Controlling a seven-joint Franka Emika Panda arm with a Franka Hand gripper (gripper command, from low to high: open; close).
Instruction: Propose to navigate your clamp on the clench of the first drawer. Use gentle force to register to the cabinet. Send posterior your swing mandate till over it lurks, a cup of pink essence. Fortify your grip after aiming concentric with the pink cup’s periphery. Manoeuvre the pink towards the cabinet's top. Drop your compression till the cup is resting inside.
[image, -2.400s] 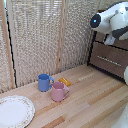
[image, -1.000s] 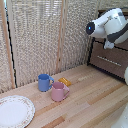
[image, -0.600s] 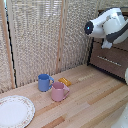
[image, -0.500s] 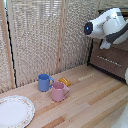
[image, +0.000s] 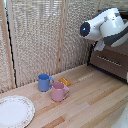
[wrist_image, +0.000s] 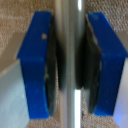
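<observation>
Wrist view: hand (wrist_image: 70, 62) clamped around the clench (wrist_image: 69, 30), blue fingers (wrist_image: 35, 60) on both sides, dark pads pressing the bar. Bar runs straight through centre of frame, top to bottom, so its long axis sits square across the closing direction. Thin, round, brushed silver metal, smooth with bright highlight. Fingers blocky, matte dark blue, slightly scuffed.

Exterior view: white-and-grey arm (image: 107, 27) at upper right, bulky rounded shells; hand itself partly visible just below arm there, cannot confirm contact from this angle. The cabinet (image: 112, 60) at right edge, dark brown wood, flat panels; one drawer front with a silver bar visible below arm, unclear from this view whether that is the first drawer or lower one.

Key relation for later move: the pink cup (image: 59, 91) lies well apart from hand, lower left of centre, standing upright on the worktop (image: 95, 102), side handle pointing toward frame right. Glossy, small, cylindrical. Blue mug (image: 44, 82) just beside it, up-left, similar size. Small yellow-orange object (image: 64, 81) near both, too small to identify. Patterned white plate (image: 15, 111) at lower left. Worktop light wooden planks, visible grain. Woven blind backdrop behind.

Judged step: drawer handling first; cup untouched.
</observation>
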